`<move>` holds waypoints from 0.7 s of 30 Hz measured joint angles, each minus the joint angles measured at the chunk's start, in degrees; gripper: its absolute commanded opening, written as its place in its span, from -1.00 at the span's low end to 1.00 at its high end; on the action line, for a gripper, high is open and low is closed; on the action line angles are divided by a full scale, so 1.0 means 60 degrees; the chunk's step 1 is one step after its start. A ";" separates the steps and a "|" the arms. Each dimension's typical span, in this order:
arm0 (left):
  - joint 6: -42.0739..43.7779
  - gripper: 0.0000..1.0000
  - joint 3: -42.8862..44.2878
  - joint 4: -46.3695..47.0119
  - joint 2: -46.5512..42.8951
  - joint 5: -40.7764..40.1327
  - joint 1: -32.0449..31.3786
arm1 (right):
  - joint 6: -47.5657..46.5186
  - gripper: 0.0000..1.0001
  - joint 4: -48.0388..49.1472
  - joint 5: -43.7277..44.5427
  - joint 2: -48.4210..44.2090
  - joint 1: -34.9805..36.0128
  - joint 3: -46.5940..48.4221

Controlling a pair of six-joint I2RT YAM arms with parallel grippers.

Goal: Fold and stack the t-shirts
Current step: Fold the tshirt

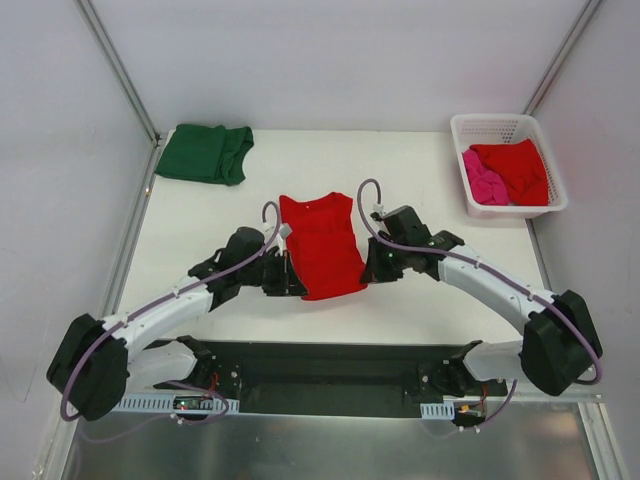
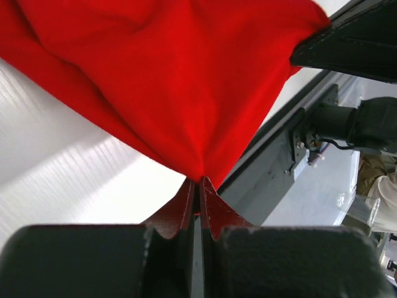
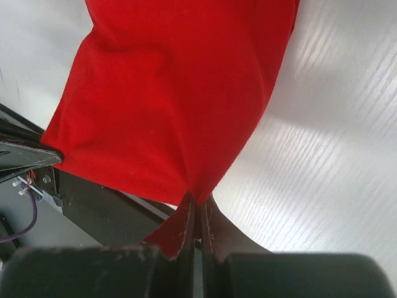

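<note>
the red t-shirt (image 1: pixel 320 245) sits in the middle of the frame, stretched between my two grippers. my left gripper (image 1: pixel 287 274) is clenched on its lower left edge and my right gripper (image 1: pixel 368 265) on its lower right edge, jaws pressed tight on the cloth. a green t-shirt (image 1: pixel 205 153) lies folded at the table's (image 1: pixel 430 300) upper left. at upper right, a white basket (image 1: pixel 505 125) holds a second red t-shirt (image 1: pixel 520 170) and a pink t-shirt (image 1: pixel 482 182).

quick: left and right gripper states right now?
Left gripper: closed, pinching the near edge of the red t-shirt.
Right gripper: closed, pinching the same red t-shirt on its other side.
</note>
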 measured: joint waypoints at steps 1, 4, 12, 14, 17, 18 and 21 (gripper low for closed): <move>-0.0098 -1.00 -0.0142 -0.0066 -0.0346 -0.0047 -0.0113 | 0.0026 -0.98 -0.0117 0.0022 -0.0186 0.0091 -0.0062; -0.0317 -1.00 -0.0335 -0.0339 -0.1213 -0.0197 -0.0372 | 0.0091 -0.98 -0.0470 0.0131 -0.0696 0.0357 -0.0095; -0.0382 -1.00 -0.0335 -0.0645 -0.2364 -0.0831 -0.0739 | -0.0113 -0.98 -0.0776 0.0849 -0.1413 0.0823 -0.0069; -0.0277 -1.00 -0.0299 -0.0758 -0.2361 -0.1038 -0.0739 | -0.0233 -0.98 -0.0765 0.1005 -0.1413 0.0878 -0.0047; -0.0076 -1.00 -0.0091 -0.0958 -0.2335 -0.1297 -0.0739 | -0.0423 -0.98 -0.0772 0.1115 -0.1402 0.0907 0.0076; 0.0004 -1.00 0.0022 -0.0987 -0.2310 -0.1402 -0.0739 | -0.0495 -0.98 -0.0776 0.1169 -0.1373 0.0907 0.0168; 0.0124 -1.00 0.0350 -0.1002 -0.2237 -0.1650 -0.0739 | -0.0736 -0.98 -0.0794 0.1384 -0.1249 0.0903 0.0546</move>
